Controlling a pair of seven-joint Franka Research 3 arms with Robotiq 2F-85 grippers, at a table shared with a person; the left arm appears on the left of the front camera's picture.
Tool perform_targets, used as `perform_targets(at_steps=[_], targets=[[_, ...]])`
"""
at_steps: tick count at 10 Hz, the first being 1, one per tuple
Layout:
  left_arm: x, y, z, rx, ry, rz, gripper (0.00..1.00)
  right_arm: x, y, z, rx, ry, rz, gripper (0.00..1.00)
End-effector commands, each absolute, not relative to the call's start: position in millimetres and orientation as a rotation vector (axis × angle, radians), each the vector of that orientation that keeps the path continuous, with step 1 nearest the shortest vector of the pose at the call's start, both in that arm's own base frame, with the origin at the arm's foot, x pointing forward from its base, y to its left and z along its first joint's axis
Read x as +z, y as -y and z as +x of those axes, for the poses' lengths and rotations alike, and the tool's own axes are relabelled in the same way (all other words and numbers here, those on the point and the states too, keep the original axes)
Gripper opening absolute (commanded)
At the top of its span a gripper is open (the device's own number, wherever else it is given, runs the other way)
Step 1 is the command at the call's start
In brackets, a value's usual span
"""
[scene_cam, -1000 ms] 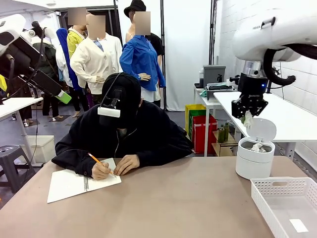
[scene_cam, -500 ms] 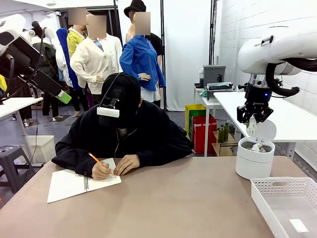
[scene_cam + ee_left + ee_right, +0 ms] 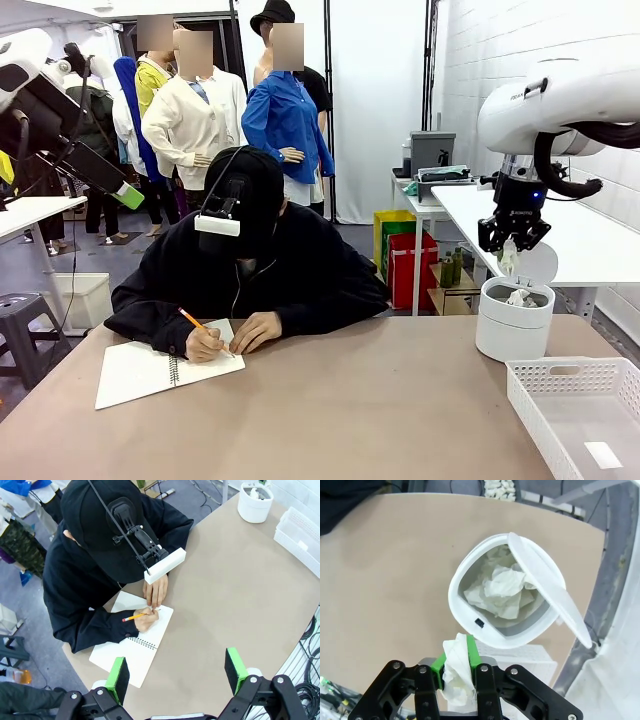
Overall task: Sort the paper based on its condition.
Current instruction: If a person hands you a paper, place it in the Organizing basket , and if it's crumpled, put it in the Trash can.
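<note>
While the right gripper (image 3: 456, 672) pinches crumpled paper (image 3: 457, 675), the bin (image 3: 470, 582) below holds more.

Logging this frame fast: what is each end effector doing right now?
Left end effector: open, empty, high above the table.
Right end effector: closed on a crumpled paper, above the open bin.

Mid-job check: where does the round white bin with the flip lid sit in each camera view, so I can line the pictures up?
Front view: the white bin stands at right on the table's far edge, lid up, under the right gripper.
Left wrist view: top right corner, beside the white basket.
Right wrist view: centre, open, crumpled paper inside.
Shared landmark: the white basket next to the bin.
</note>
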State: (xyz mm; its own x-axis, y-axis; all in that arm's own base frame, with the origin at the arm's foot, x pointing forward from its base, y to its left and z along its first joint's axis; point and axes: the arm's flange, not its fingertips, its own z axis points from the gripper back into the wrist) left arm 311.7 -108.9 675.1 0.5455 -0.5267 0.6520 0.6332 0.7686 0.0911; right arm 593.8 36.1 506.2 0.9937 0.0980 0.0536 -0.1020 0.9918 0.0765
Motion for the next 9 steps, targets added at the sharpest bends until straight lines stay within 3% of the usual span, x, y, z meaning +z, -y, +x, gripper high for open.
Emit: perform_targets(at_steps=[1,7,9], targets=[[675.7,107.6,311.6,-0.689,0.718,-0.165,1.00,508.9,-31.2,610.8,0.058,0.035,0.047,0.02],[675.7,107.6,311.6,-0.689,0.718,-0.165,1.00,502.9,-26.9,608.5,0.076,0.051,0.065,0.02],[675.7,107.6,311.6,-0.689,0.718,-0.165,1.00,505.9,-26.9,609.0,0.064,0.052,0.060,0.38]])
